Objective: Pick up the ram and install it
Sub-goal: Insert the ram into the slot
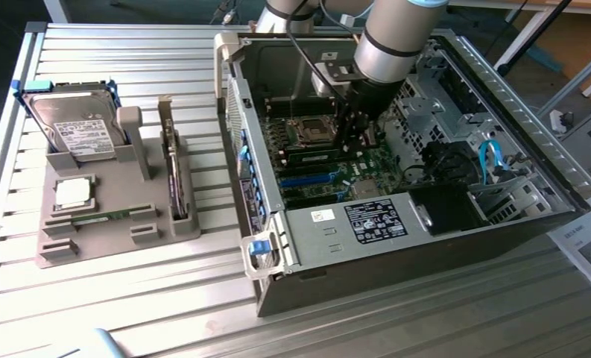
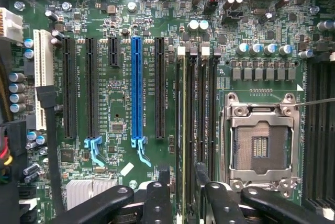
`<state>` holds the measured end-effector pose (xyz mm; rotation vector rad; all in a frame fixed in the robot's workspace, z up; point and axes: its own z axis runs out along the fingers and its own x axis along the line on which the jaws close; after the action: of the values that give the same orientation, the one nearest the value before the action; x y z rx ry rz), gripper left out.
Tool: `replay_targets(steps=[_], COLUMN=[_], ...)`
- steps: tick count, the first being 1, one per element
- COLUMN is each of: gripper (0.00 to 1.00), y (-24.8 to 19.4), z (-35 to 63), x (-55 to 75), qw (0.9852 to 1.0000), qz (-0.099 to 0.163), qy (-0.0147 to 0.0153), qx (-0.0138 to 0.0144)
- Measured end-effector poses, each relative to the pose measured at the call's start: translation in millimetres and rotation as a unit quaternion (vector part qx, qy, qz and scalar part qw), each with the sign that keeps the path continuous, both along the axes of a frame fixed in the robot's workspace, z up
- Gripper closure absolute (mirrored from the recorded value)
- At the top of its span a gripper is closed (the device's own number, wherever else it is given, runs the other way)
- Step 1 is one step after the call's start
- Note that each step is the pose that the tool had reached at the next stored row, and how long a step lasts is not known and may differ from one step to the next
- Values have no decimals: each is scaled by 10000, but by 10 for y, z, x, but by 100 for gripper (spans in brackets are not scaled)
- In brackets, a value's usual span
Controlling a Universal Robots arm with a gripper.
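Jaws apart: in the wrist view the two black fingers [image 2: 158, 198] of the gripper [image 2: 181, 176] stand on either side of one memory slot and touch nothing that can be made out. The ram [image 2: 183, 119] stands on edge in that slot. It shows as a thin pale-green line running the slot's length among darker neighbouring slots. Its faces are turned away, and its near end passes out of sight between the fingers. Whether it is pressed fully home cannot be told. On one side of this bank lies the open processor socket [image 2: 259, 145]. On the other side is a blue slot [image 2: 136, 88] among black ones on the motherboard [image 2: 120, 35]. A further bank of slots is cut off at the picture's edge.

In the exterior view the arm [image 1: 390, 37] reaches down into the open computer case [image 1: 375, 246]. The case lies on its side on the worktop [image 1: 126, 298], toward the edge on the exterior view's right. There the gripper's tips merge with the dark board, so their spacing is hard to read. Near the worktop's edge on the exterior view's left sits a grey fixture [image 1: 106, 242]. It carries a hard drive [image 1: 77, 127], a square silver chip [image 1: 74, 192] and, in a front groove, a narrow green strip [image 1: 101, 217] too small to identify. The worktop's near corners are cut off.
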<state>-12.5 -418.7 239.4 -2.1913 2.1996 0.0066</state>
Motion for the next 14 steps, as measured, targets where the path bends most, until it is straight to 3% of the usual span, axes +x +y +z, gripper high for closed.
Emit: replay_targets(steps=[14], gripper=[69], y=[0], z=[373], x=[31], qw=[10000], qz=[1], qy=[4], qx=[-1])
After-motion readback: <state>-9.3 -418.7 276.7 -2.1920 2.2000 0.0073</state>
